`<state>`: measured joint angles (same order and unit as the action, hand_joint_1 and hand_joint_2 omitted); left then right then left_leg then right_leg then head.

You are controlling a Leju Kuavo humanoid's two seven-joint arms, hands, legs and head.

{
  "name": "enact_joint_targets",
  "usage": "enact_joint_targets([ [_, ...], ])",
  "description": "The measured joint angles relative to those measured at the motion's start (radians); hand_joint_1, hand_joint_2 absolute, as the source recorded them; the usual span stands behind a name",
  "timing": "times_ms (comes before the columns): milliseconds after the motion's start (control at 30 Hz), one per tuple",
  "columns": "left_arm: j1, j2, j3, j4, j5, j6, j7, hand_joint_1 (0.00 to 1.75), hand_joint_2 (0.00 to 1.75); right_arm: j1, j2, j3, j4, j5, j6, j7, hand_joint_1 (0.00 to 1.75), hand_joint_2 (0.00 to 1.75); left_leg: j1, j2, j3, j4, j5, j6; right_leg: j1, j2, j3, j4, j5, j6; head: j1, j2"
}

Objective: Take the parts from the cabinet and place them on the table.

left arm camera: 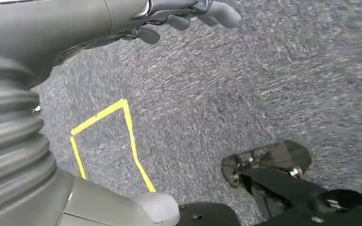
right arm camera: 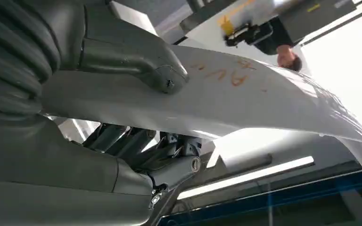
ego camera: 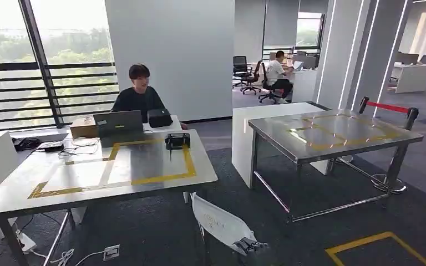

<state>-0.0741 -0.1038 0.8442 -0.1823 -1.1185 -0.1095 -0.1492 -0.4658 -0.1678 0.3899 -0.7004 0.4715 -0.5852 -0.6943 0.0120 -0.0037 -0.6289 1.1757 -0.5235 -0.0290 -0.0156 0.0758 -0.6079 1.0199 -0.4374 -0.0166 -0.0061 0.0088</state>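
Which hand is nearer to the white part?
Right. The right hand grips the white part, thumb on top. The left hand hangs over the carpet, holding nothing.

The right robot hand (right arm camera: 136,117) has a matt grey shell, a ribbed grey cover behind it, a thick grey thumb and darker fingers (right arm camera: 122,141) on black linkages with small silver screws. The left robot hand (left arm camera: 188,14) has the same ribbed grey cover, a smooth grey forearm casing and rounded grey fingertips (left arm camera: 224,12).
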Motion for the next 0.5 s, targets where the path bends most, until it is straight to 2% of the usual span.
enact_joint_targets([
  [33,0.000,0.000,0.000,0.000,0.004,-0.001,-0.007,0.00,1.75,-0.002,0.000,0.004,0.000,-0.001,0.000,0.000,1.75,1.75,0.003,-0.024,0.038,-0.086,0.042,0.002,-0.002,0.011,0.000,0.004,-0.002,0.004,0.000,0.000],
  [67,0.000,0.000,0.002,0.000,0.008,-0.004,-0.013,0.00,1.75,-0.007,0.001,0.009,0.000,-0.001,0.000,0.000,1.75,1.75,0.006,-0.080,0.055,-0.130,0.032,0.004,0.001,0.023,-0.006,0.009,-0.003,0.012,0.000,0.000],
  [100,0.000,-0.001,0.003,0.000,0.012,-0.007,-0.020,0.00,1.75,-0.013,0.001,0.014,0.001,-0.002,0.001,0.000,1.75,1.75,0.008,-0.077,0.057,-0.140,0.030,0.004,0.000,0.037,-0.013,0.015,-0.003,0.019,0.000,0.000],
  [133,0.000,-0.002,0.003,0.000,0.018,-0.009,-0.025,0.00,1.75,-0.018,0.004,0.020,0.001,-0.002,0.002,0.000,1.75,1.75,0.006,-0.064,0.059,-0.139,0.030,0.007,-0.001,0.046,-0.017,0.010,0.001,0.027,0.004,0.000],
  [200,-0.002,-0.003,0.005,0.000,0.019,-0.009,-0.028,0.00,1.75,-0.026,0.006,0.028,0.008,0.002,0.002,0.000,1.75,1.75,0.002,-0.045,0.064,-0.142,0.034,0.024,-0.006,0.068,-0.018,0.000,0.011,0.044,0.003,0.000],
  [233,-0.004,-0.008,0.005,0.000,0.019,-0.009,-0.029,0.00,1.75,-0.027,0.006,0.030,0.011,0.002,0.000,0.000,1.75,1.75,0.009,-0.036,0.067,-0.152,0.042,0.033,-0.006,0.044,-0.022,0.005,0.008,0.045,0.001,0.000],
  [267,-0.004,-0.007,0.005,-0.001,0.019,-0.009,-0.027,0.00,1.75,-0.034,0.006,0.034,0.013,0.004,-0.001,0.000,1.75,1.75,0.008,-0.030,0.068,-0.153,0.044,0.039,0.002,-0.016,-0.035,0.034,-0.014,0.047,0.011,0.000],
  [300,-0.002,-0.007,0.006,-0.001,0.020,-0.008,-0.025,0.00,1.75,-0.042,0.008,0.040,0.013,0.006,-0.001,0.000,1.75,1.75,0.007,-0.023,0.068,-0.152,0.043,0.041,0.001,-0.047,-0.064,0.095,-0.050,0.050,0.011,0.000],
  [333,0.001,-0.009,0.008,-0.001,0.023,-0.006,-0.022,0.00,1.75,-0.047,0.009,0.048,0.013,0.009,-0.001,0.000,1.75,1.75,0.004,-0.014,0.068,-0.152,0.043,0.043,0.000,-0.063,-0.103,0.178,-0.089,0.053,0.011,0.000],
  [367,0.002,-0.011,0.013,0.000,0.027,-0.003,-0.020,0.00,1.75,-0.047,0.010,0.053,0.014,0.013,0.000,0.000,1.75,1.75,0.004,-0.008,0.067,-0.151,0.042,0.044,0.000,-0.068,-0.138,0.255,-0.119,0.055,0.011,0.000],
  [400,0.002,-0.013,0.016,0.000,0.029,0.000,-0.019,0.00,1.75,-0.047,0.010,0.056,0.018,0.015,0.000,0.000,1.75,1.75,0.004,-0.002,0.067,-0.150,0.041,0.045,0.000,-0.069,-0.164,0.311,-0.130,0.056,0.011,0.000],
  [433,0.003,-0.015,0.018,0.000,0.029,0.000,-0.018,0.00,1.75,-0.048,0.010,0.058,0.021,0.015,0.001,0.000,1.75,1.75,0.004,0.001,0.067,-0.149,0.040,0.044,0.000,-0.069,-0.164,0.310,-0.119,0.055,0.011,0.000],
  [467,0.003,-0.019,0.020,0.000,0.029,0.001,-0.018,0.00,1.75,-0.051,0.011,0.062,0.023,0.015,0.001,0.000,1.75,1.75,0.004,0.006,0.068,-0.148,0.038,0.043,0.000,-0.069,-0.138,0.259,-0.084,0.054,0.011,0.000],
  [500,0.003,-0.022,0.021,0.000,0.029,0.002,-0.018,0.00,1.75,-0.056,0.011,0.064,0.024,0.016,0.001,0.000,1.75,1.75,0.004,0.008,0.069,-0.147,0.036,0.040,0.000,-0.071,-0.092,0.172,-0.042,0.050,0.011,0.000],
])
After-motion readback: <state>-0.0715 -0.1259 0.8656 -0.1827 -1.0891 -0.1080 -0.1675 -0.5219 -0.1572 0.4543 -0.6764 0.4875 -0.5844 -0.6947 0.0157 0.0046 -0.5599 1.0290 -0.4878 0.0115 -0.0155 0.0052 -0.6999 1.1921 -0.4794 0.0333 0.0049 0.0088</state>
